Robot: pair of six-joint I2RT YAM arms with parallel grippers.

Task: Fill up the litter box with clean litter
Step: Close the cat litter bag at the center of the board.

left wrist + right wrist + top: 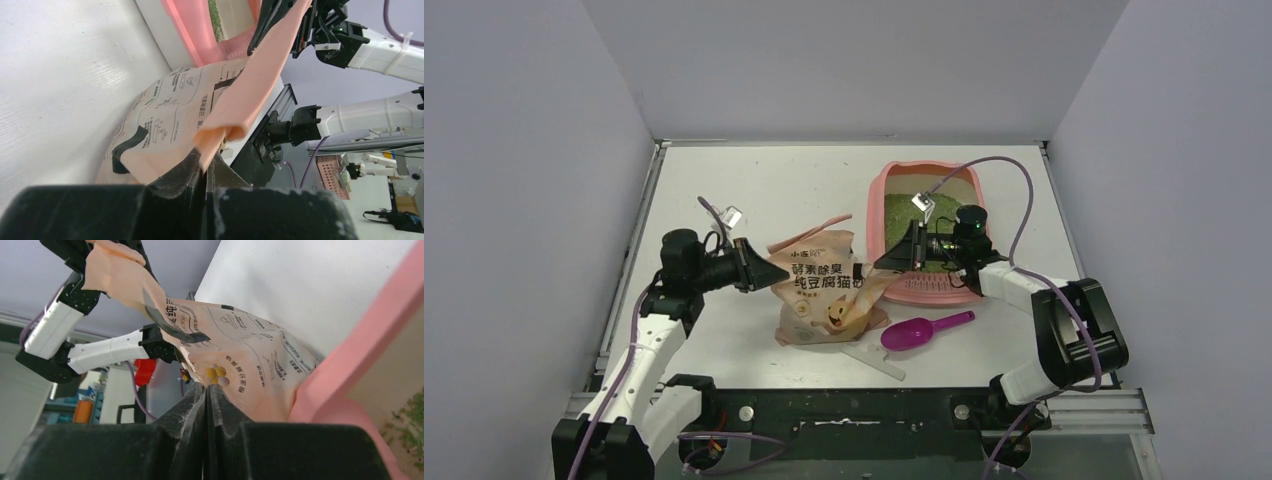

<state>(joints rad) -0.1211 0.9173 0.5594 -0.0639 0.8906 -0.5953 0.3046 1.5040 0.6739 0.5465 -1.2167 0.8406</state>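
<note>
The pink litter box (934,290) sits right of centre, with a bed of green litter (899,212) inside. A peach litter bag (824,290) with printed text is stretched between both grippers, next to the box's left side. My left gripper (767,270) is shut on the bag's left edge, and its jaws (207,162) pinch a fold of the bag (170,120). My right gripper (876,262) is shut on the bag's right edge, over the box's near left corner. In the right wrist view the closed gripper (206,387) meets the bag (250,365) beside the pink rim (360,355).
A magenta scoop (919,330) lies near the front, right of the bag. The bag's peach top edge sticks up, and a white strip (874,358) lies in front of the bag. Grey walls close in the table's sides and back.
</note>
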